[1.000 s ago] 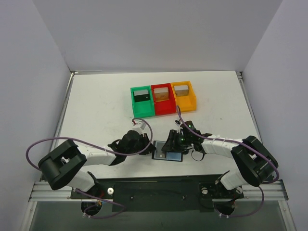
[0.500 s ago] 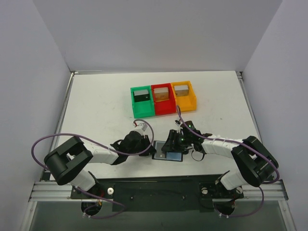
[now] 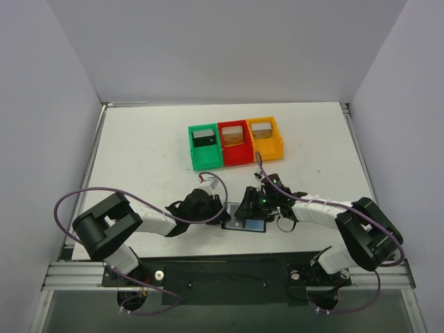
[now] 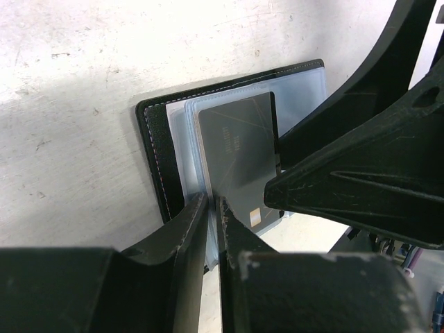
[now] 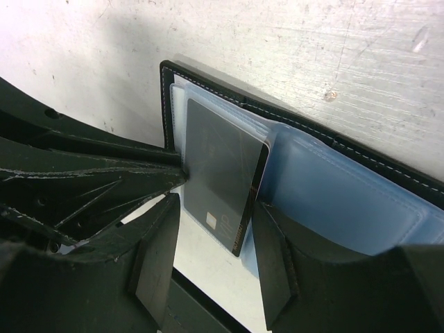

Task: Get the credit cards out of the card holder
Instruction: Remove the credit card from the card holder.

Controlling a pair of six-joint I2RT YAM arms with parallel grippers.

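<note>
Between the two grippers, close to the near edge of the table (image 3: 139,159): the card holder (image 4: 157,163), open and flat, clear blue-tinted sleeves facing up. Lying in the left sleeve, a dark card (image 4: 239,149), its right edge showing by the fold.

Pinched at that card's near-left corner by the left gripper (image 4: 210,202), fingers pressed almost together with only the thin edge in the slit. Straddled by the right gripper (image 5: 215,208), fingers partly open, one on each side of the card's near end, neither plainly touching it.

Compared with a second ago: left arm's elbow swung to the right, wrist nudged right toward the holder, less of the holder's pale inside showing from above. Right arm and holder in the same spot.

On the card, a small pale square mark near its near end, too small to read; faint lines higher up, also unreadable.

Far across the table, well apart from all this: green bin (image 3: 198,161), red bin (image 3: 239,159) and orange bin (image 3: 272,150) in a row.
</note>
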